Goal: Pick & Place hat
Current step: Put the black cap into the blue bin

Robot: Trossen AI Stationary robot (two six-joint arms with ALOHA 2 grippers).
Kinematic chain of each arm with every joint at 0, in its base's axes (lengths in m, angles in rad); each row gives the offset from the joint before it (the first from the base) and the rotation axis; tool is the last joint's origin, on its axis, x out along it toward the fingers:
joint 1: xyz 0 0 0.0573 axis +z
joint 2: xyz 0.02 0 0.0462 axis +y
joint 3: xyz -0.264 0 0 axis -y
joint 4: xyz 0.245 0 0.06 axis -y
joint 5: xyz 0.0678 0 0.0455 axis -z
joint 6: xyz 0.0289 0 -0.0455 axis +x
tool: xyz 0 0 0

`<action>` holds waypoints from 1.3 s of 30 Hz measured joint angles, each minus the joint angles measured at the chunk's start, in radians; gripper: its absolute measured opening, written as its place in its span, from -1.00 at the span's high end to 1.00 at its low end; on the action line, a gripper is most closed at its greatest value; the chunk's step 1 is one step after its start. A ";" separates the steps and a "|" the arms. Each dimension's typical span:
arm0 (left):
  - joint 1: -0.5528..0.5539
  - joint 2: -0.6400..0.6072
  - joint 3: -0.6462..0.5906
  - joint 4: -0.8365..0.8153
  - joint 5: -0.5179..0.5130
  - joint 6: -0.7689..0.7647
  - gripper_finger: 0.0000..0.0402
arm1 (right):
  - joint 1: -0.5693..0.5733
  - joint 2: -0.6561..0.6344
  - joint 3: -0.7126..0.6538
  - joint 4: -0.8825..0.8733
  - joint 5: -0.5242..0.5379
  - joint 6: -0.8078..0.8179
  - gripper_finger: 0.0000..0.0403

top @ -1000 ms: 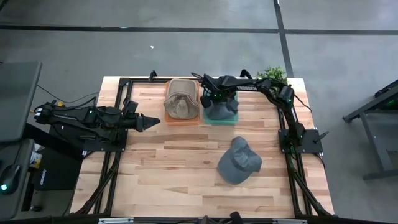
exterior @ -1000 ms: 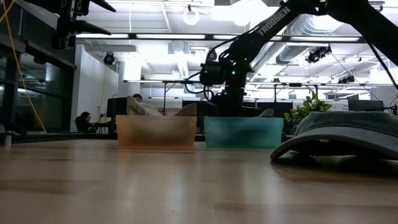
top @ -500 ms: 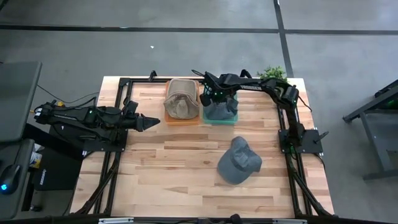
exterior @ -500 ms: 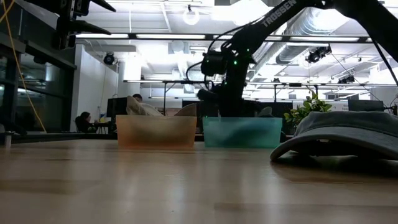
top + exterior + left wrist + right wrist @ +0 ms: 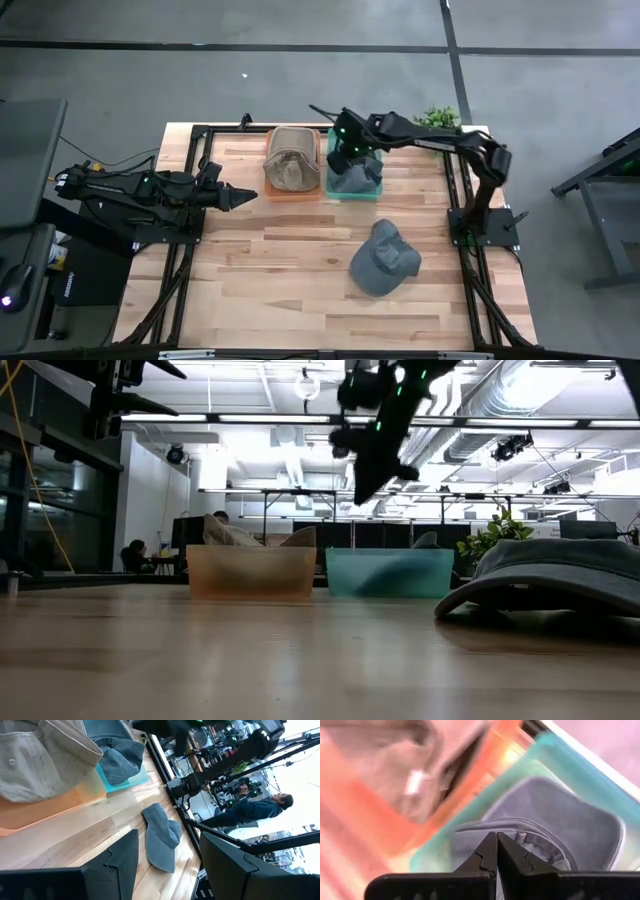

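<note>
A grey cap point(image 5: 384, 259) lies loose on the wooden counter point(image 5: 270, 280), out in the open toward the near right, well apart from both arms. This looks like the hat left to move. Two bins stand side by side at the far edge: an orange bin point(image 5: 292, 172) holding a tan cap point(image 5: 290, 156), and beside it a teal bin point(image 5: 354, 180) holding a grey-blue cap point(image 5: 353, 178).

The right gripper point(image 5: 495, 851) hangs above the teal bin, its jaws pressed together with nothing between them; in the low view it sits high, clear of the bin's rim. That reads as the end of a placing step, with the hat in the teal bin let go and the arm free. The left gripper point(image 5: 238, 196) waits high over the counter's left side, pointing toward the orange bin, jaws apart and empty.

The next move, as I judge it, is to fetch the loose cap. That calls for swinging the right arm toward the near side, spreading the jaws, and coming down on the crown or brim. Soft cloth may slump or slip, so a bite on a fold would be safer than a flat pinch.
</note>
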 joint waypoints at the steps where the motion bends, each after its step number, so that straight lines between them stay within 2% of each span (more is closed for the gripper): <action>1: 0.000 0.000 0.000 0.000 0.000 0.000 0.06 | 0.020 -0.024 0.000 -0.007 0.010 -0.022 1.00; 9: 0.000 0.000 0.000 0.000 0.000 0.000 0.06 | 0.244 -0.169 0.000 -0.171 0.227 -0.053 1.00; 16: 0.000 0.002 0.000 -0.002 0.000 -0.001 0.06 | 0.451 -0.198 0.000 -0.358 0.353 0.149 1.00; 19: 0.000 0.002 0.000 -0.002 0.000 -0.001 0.06 | 0.524 -0.198 0.000 -0.403 0.366 0.255 1.00; 24: 0.000 0.002 0.000 -0.008 0.000 -0.001 0.06 | 0.622 -0.197 0.000 -0.426 0.314 0.387 1.00; 30: 0.000 0.002 0.000 -0.028 0.000 -0.001 0.06 | 0.713 -0.185 0.000 -0.423 0.277 0.450 0.97; 34: 0.000 0.011 0.000 -0.026 0.000 -0.001 0.06 | 0.764 -0.165 0.000 -0.411 0.266 0.471 0.79; 39: 0.000 0.016 0.000 -0.045 0.000 -0.001 0.06 | 0.814 -0.139 0.000 -0.375 0.258 0.512 0.40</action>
